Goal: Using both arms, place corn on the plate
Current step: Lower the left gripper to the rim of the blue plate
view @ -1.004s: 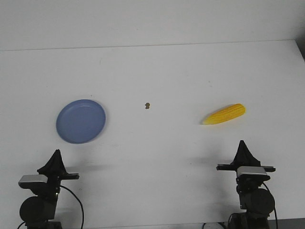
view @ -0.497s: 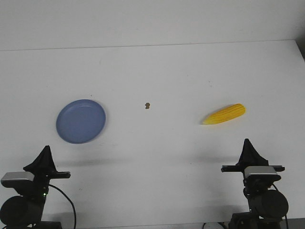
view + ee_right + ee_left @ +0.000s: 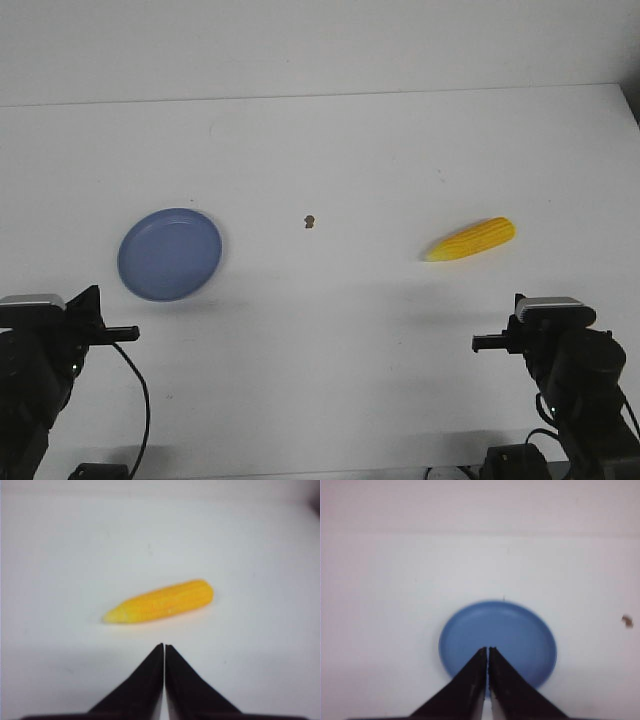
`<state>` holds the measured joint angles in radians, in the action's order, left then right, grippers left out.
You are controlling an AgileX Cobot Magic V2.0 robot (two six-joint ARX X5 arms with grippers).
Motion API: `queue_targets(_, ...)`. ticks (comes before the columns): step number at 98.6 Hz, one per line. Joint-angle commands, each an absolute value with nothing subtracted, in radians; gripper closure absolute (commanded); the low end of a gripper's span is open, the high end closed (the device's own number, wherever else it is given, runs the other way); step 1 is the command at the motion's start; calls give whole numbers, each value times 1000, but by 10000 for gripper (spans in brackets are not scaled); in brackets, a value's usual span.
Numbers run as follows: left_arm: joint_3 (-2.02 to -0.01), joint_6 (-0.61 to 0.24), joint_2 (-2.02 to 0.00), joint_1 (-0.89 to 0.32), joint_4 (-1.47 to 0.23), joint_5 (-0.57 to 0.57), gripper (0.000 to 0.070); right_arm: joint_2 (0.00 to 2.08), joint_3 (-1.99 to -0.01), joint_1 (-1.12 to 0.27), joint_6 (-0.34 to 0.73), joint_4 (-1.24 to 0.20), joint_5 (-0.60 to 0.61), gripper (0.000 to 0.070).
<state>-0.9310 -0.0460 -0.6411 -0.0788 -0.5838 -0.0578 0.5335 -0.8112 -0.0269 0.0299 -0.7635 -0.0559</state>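
The yellow corn (image 3: 470, 239) lies flat on the white table at the right, its pointed end toward the left. The blue plate (image 3: 170, 254) sits empty at the left. My left gripper (image 3: 92, 302) is near the front left, short of the plate; in the left wrist view the gripper (image 3: 488, 649) is shut and empty, its tips over the near part of the plate (image 3: 520, 630). My right gripper (image 3: 518, 305) is near the front right, short of the corn; in the right wrist view the gripper (image 3: 164, 645) is shut and empty, with the corn (image 3: 160, 601) just beyond it.
A small brown speck (image 3: 310, 220) lies on the table between plate and corn; it also shows in the left wrist view (image 3: 626, 621). The table's back edge (image 3: 320, 97) runs across the far side, below a white wall.
Both arms have drawn back and outward toward the front corners, and their grippers now sit higher above the table. The corn and plate have not moved.
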Motion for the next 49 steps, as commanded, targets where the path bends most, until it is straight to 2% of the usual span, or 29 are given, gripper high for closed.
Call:
queue_targets(1, -946, -37, -676, -78, -595, -64, 684, 571, -844, -27, 30, -780, -52, 690)
queue_targets(42, -946, -39, -707, -79, -589, -63, 683, 609, -851, -27, 38, -779, -51, 689)
queue_targets(49, -946, -49, -704, -79, -592, -63, 642, 609, -851, -27, 38, -780, -50, 665)
